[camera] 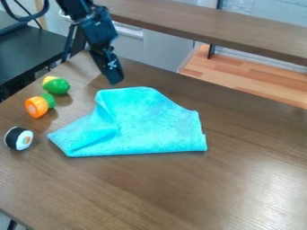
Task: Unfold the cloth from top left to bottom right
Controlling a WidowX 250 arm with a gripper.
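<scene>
Gripper (113, 80) hangs near the far edge of the turquoise cloth (150, 123); open or closed, cannot tell. Cloth lies partly folded on the brown surface (162, 193). View left: green-yellow toy (57, 86), orange-green toy (37, 106), black-and-white roll (19, 138).

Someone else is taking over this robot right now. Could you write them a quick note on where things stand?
Hand: at the upper-left edge of the cloth, not gripping it.
Cloth: bright blue, mid-table, with a raised crease on its left side.
Done: the cloth is partly spread, but not a full, flat rectangle.
Left: open the remaining folds from top left toward bottom right, then flatten it.
Nearby: three small toys on the table, left of the cloth; probably best left alone.
</scene>
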